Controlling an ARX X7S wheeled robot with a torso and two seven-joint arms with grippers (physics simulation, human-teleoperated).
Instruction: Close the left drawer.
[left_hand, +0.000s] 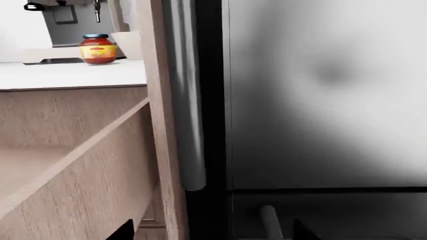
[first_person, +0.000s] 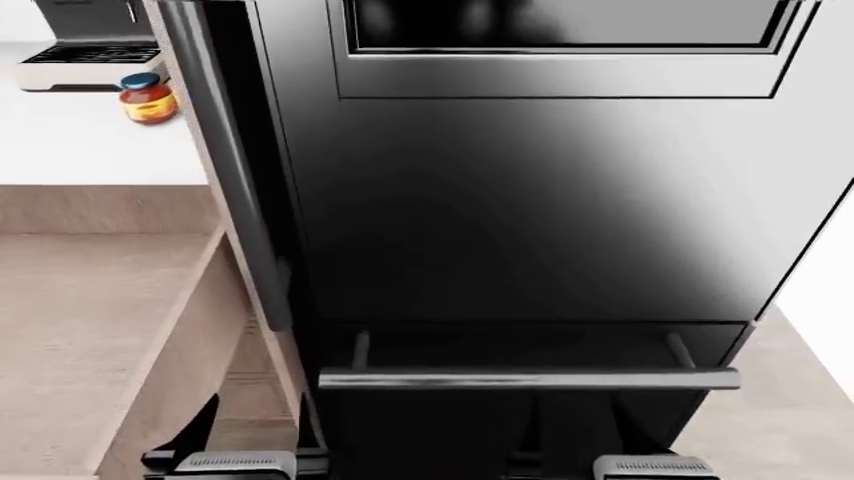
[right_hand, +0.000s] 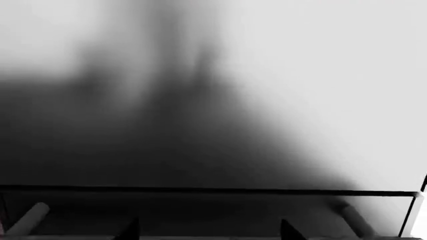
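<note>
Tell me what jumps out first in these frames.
A tall glossy black-and-steel appliance front fills the head view, a long horizontal metal bar handle across its lower part. To its left, the light-brown wood-grain drawer stands pulled open, and a small red-sauce jar sits on the white counter behind.

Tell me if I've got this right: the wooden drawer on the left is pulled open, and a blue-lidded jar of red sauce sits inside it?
Not quite. The left drawer is open, but the jar stands on the white countertop behind it, not inside; the head view shows this.
</note>
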